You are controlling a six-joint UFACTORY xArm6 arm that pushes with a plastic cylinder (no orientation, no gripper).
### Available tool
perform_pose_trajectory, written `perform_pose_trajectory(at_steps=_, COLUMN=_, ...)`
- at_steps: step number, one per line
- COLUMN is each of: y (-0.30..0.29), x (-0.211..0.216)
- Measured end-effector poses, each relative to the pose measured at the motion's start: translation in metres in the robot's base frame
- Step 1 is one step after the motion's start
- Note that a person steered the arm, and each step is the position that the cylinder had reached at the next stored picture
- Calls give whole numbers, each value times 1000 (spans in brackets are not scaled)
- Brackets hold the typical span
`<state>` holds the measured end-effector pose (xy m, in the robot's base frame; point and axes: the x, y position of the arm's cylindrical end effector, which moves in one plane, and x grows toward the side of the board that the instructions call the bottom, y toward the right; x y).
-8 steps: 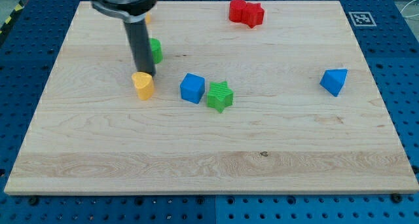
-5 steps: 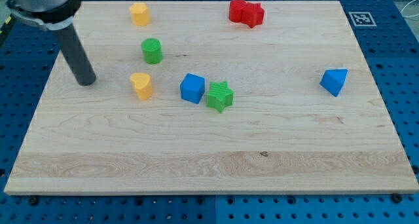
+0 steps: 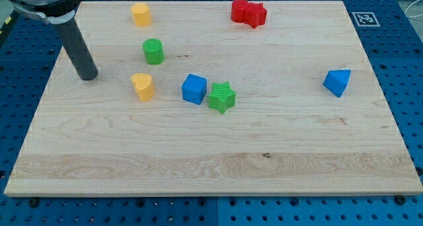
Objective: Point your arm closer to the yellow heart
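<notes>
The yellow heart (image 3: 143,86) lies on the wooden board (image 3: 218,166), left of the middle. My tip (image 3: 88,76) rests on the board to the left of the heart, about a rod's width and more away from it, not touching it. The dark rod rises from the tip toward the view's top left.
A green cylinder (image 3: 153,51) stands just above the heart. A second yellow block (image 3: 140,14) lies near the top edge. A blue cube (image 3: 194,89) and a green star (image 3: 222,97) sit right of the heart. Red blocks (image 3: 248,12) lie at the top. A blue triangular block (image 3: 337,82) lies at the right.
My tip has swung from just above the yellow heart out to the left, then crept slightly up. No block has moved.
</notes>
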<state>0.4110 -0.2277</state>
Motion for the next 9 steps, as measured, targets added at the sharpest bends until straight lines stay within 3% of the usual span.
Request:
perform_pose_trajectory(at_steps=1, y=6, x=0)
perform_pose_trajectory(at_steps=3, y=22, x=45)
perform_pose_trajectory(at_steps=5, y=102, x=97)
perform_pose_trajectory(at_steps=6, y=122, x=97)
perform_pose_trajectory(at_steps=9, y=111, x=120)
